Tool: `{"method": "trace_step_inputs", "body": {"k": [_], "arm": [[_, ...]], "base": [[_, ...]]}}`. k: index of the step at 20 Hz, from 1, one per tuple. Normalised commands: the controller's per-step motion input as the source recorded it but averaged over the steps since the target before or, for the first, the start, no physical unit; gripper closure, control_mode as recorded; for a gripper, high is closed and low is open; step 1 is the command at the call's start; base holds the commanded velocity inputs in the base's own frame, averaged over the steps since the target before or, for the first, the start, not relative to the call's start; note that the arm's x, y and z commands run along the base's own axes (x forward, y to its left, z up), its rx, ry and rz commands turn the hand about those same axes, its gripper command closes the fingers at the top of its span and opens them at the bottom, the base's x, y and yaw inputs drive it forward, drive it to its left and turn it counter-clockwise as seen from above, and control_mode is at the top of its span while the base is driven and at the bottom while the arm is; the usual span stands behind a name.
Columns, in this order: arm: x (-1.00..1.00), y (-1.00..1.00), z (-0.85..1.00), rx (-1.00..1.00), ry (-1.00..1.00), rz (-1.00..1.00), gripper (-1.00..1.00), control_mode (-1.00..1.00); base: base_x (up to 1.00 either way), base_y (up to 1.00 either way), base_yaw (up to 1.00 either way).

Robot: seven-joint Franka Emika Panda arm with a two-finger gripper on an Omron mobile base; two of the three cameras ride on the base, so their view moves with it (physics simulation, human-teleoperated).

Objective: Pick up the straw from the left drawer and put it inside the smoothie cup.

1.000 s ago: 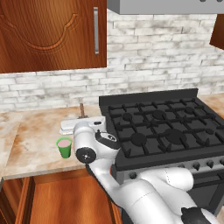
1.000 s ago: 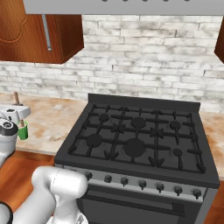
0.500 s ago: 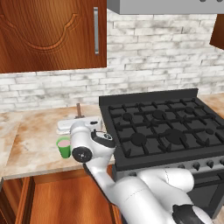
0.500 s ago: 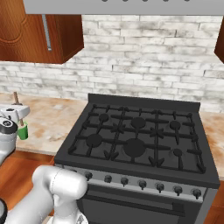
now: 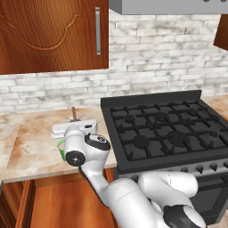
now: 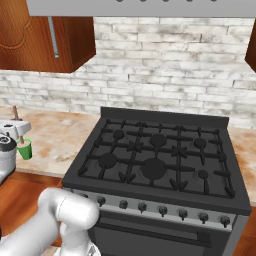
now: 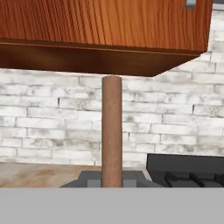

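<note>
Kitchen counter (image 5: 35, 147) of pale marble ran left of a black stove (image 5: 164, 133), under a wooden cabinet (image 5: 49, 35). Over the counter, the gripper (image 5: 75, 123) was clenched on the straw (image 7: 112, 131), holding it upright just above the green cup (image 6: 24, 148).

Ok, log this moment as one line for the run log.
pincer: shut on thin brownish-red straw, upright | small green smoothie cup: on counter, beside hand | straw in cup: not yet
</note>
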Motion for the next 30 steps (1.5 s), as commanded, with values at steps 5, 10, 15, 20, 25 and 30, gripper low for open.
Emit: {"method": "trace_step_inputs", "body": {"k": [5,10,15,20,25,30], "arm": [[0.16,0.02,-0.20,0.00,0.00,0.00,1.00,-1.00],[0.11,0.02,-0.17,0.00,0.00,0.00,1.00,-1.00],[0.09,0.06,-0.12,0.00,0.00,0.00,1.00,-1.00],[0.08,0.19,-0.07,0.00,0.00,0.00,1.00,-1.00],[0.14,0.24,0.00,0.00,0.00,0.00,1.00,-1.00],[0.18,0.09,-0.05,0.00,0.00,0.00,1.00,-1.00]], "base": [[0.00,0.00,0.00],[0.00,0.00,0.00],[0.00,0.00,0.00],[0.00,0.00,0.00],[0.00,0.00,0.00],[0.00,0.00,0.00]]}}
